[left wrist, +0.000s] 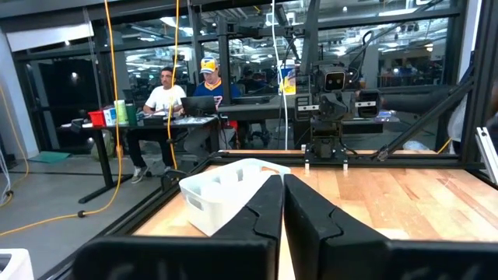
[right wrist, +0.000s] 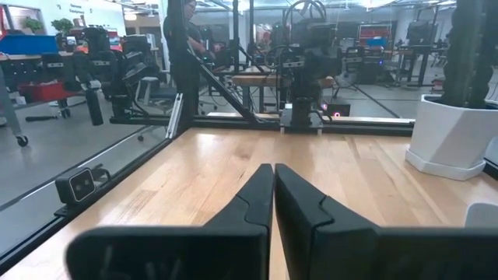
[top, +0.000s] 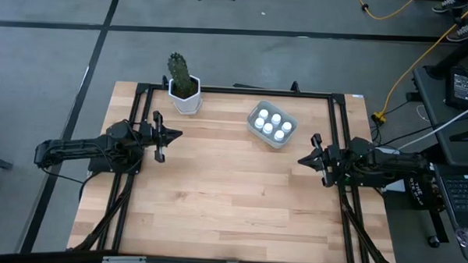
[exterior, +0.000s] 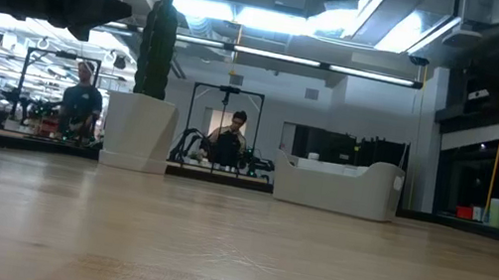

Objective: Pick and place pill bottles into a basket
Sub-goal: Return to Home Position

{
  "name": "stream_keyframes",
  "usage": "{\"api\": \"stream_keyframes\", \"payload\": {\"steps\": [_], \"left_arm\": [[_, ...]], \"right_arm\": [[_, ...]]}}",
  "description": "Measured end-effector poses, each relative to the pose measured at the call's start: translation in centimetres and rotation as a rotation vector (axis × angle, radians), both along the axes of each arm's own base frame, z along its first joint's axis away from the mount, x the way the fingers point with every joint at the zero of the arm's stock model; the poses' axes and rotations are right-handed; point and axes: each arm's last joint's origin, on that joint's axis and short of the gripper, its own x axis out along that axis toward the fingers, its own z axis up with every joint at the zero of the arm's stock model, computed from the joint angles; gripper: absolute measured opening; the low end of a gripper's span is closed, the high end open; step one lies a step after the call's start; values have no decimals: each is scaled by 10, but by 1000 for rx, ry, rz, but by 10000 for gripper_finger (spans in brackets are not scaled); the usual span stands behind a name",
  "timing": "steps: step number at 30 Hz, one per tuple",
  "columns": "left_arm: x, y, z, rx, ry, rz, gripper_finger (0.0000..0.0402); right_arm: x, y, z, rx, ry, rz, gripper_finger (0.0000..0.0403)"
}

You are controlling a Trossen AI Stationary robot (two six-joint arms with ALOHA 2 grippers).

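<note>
All 6 pill bottles (top: 272,125) are standing in the basket (top: 251,121), near the table's back edge, right of the cactus pot (top: 186,101). Low view only gets the basket wall, bottles hidden behind it. Left gripper (top: 176,133) & right gripper (top: 301,160) hang by the side edges, well apart from it. Fingers pressed together on both, holding nothing.

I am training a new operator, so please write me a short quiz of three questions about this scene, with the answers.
1. How many pill bottles are in the basket?
2. True or false: the left gripper holds a bottle.
3. Which is nearer the cactus pot: A) the left gripper, B) the right gripper?
Key: 1. six; 2. false, it is shut and empty; 3. A.
</note>
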Motion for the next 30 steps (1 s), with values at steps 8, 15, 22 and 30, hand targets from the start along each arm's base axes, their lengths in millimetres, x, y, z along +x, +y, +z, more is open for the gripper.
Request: {"api": "stream_keyframes", "payload": {"steps": [8,15,22,30], "left_arm": [[0,0,0,0,0,0,11],[0,0,0,0,0,0,6],[0,0,0,0,0,0,13],[0,0,0,0,0,0,7]], "right_arm": [[0,0,0,-2,0,0,19],[0,0,0,-1,0,0,19],[0,0,0,0,0,0,19],[0,0,0,-1,0,0,19]]}}
